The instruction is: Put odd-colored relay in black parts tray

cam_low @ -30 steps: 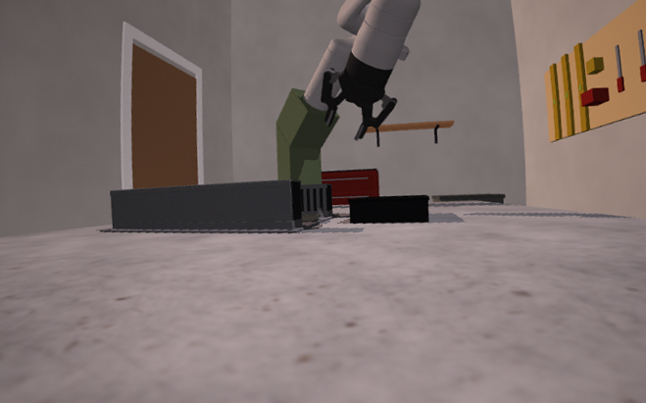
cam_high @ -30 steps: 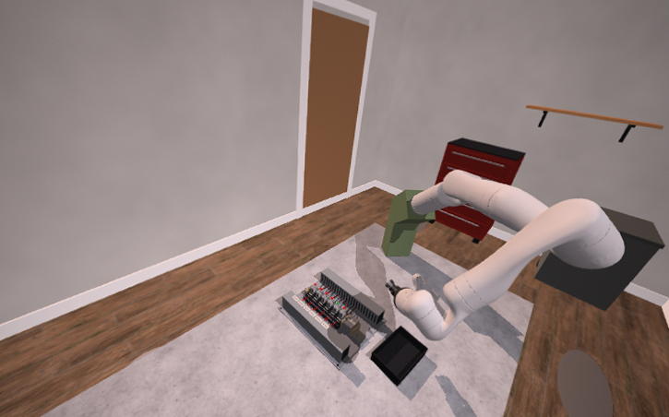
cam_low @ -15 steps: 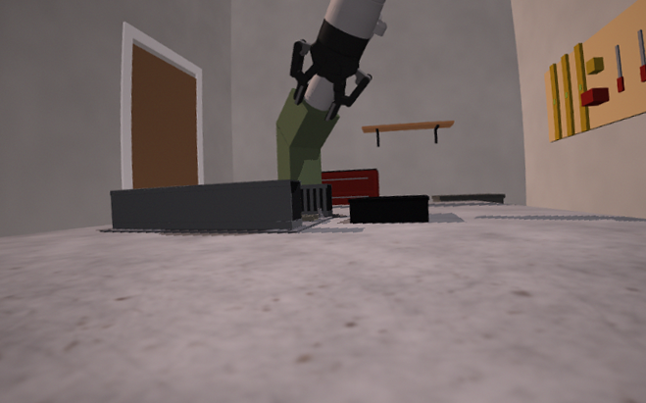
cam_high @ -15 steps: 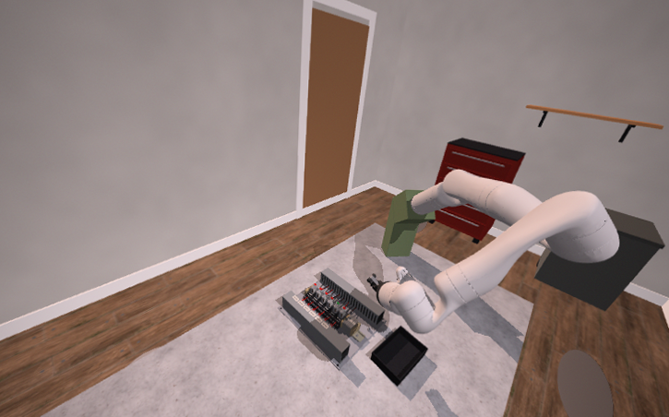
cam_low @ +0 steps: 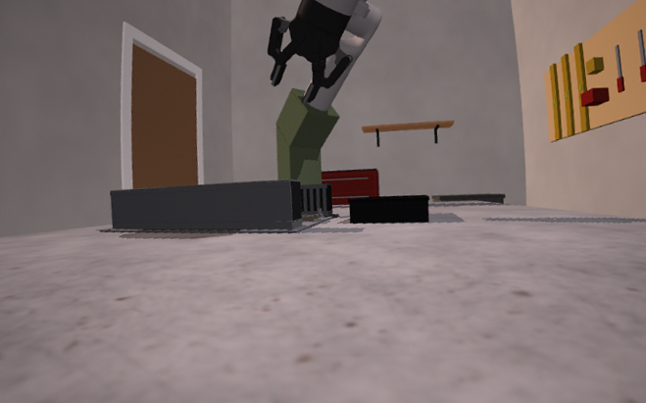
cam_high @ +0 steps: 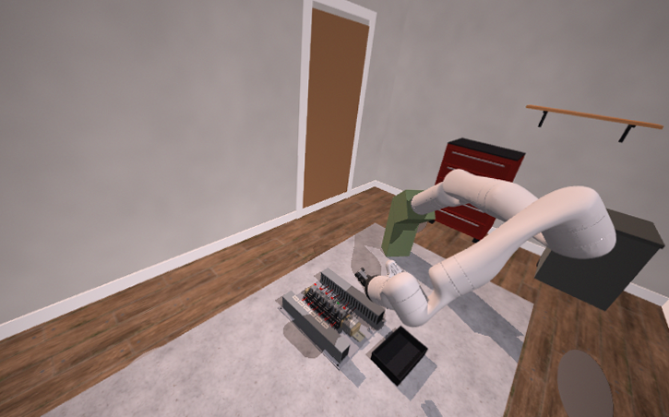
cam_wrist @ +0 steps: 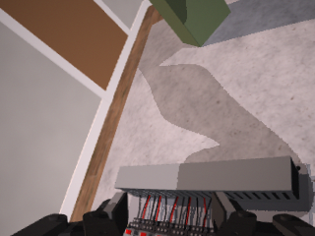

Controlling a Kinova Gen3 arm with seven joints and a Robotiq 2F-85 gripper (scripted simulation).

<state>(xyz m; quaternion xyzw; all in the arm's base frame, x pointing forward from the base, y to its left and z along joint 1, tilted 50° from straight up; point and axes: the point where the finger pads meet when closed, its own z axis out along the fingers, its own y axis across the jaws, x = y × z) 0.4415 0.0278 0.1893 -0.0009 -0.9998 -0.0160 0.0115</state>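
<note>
Exterior view — hand spread, nothing pinched — grey duct blocks the relays.

High room-wide top view, low tabletop exterior, close hand-mounted wrist; door common.

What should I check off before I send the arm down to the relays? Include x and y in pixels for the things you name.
1. Fingers [cam_low: 292,91] apart with nothing between them: ok.
2. Fingers lined up over the odd relay: not ok; they are high and tilted, and no relay sits between them.
3. Black tray [cam_high: 399,355] [cam_low: 389,209] upright, with nothing seen inside: ok.
4. Odd button color confirmed: cannot tell; several look red in the top view, but they are too small to be sure.
5. Room between the two gray ducts [cam_high: 316,328] [cam_high: 352,297] for the fingers: cannot tell.
</note>
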